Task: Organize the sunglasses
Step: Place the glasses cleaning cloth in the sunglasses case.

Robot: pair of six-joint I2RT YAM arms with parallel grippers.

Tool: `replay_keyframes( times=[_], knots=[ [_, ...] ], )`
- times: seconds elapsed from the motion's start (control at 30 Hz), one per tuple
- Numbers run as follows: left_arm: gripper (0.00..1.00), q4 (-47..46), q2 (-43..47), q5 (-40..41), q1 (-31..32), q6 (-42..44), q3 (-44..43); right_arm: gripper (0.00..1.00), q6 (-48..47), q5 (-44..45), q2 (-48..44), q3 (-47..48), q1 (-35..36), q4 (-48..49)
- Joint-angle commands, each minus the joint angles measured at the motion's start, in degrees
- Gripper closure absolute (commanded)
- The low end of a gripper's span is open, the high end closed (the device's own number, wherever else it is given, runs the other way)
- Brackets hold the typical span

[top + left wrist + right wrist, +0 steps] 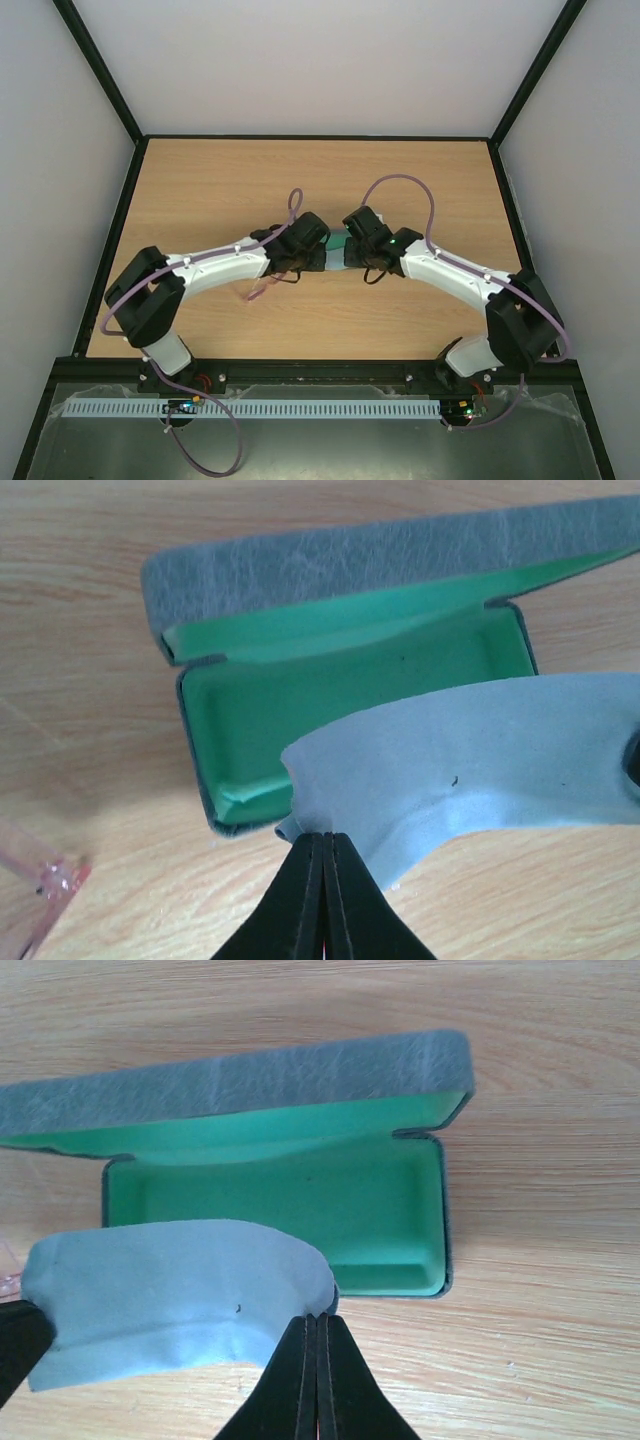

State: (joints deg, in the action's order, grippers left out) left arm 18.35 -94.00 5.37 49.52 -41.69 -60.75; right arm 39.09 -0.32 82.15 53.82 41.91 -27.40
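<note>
**Over the open case: cloth pinched at both ends, sunglasses on the desk**

At mid-desk (pixel 300 180) you have the grey-blue case (pixel 337 246) lying open between the two wrists. Its lid is tipped back on the far side and the green lining faces up (pixel 340 690) (pixel 300 1200).

Cloth: the light-blue cloth (pixel 480 760) (pixel 170 1280) is stretched along the near long edge of the case and overlaps part of the tray. In both wrist views it covers the near rim. Whether it touches the rim or rides just above it, you cannot tell from these views.

Left fingers (pixel 305 900): clenched, tips pressed together, with one end of the cloth caught between them. This is just on the near side of the case, towards its left end.

Right fingers (pixel 290 1390): clenched the same way on the opposite end of the cloth, at the near edge of the case, right of its middle.

Arms: the left arm (pixel 215 265) and right arm (pixel 450 275) reach in from either side. Their wrists sit close against the two short ends of the case.

Sunglasses (pixel 50 880): outside the case, on the desk, off its left end and nearer to you. Only a pinkish translucent piece of the frame shows in the left wrist view. From above, the thin pink arms (pixel 262 286) show just beside the left wrist. They are apart from both the case and the cloth.
</note>
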Motion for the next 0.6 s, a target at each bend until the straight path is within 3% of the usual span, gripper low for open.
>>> replay_keyframes(
  times=[0.0, 0.57],
  knots=[
    [0.98, 0.2, -2.5, -0.3, -1.2, 2.2, -3.3, 0.99, -2.4, -0.3, 1.8, 2.5, -1.7, -1.8],
    [0.98, -1.8, -7.3, 0.2, -3.4, 2.6, -4.9, 0.99, -5.0, -2.2, 7.9, 5.2, -4.9, 0.8]
  ],
)
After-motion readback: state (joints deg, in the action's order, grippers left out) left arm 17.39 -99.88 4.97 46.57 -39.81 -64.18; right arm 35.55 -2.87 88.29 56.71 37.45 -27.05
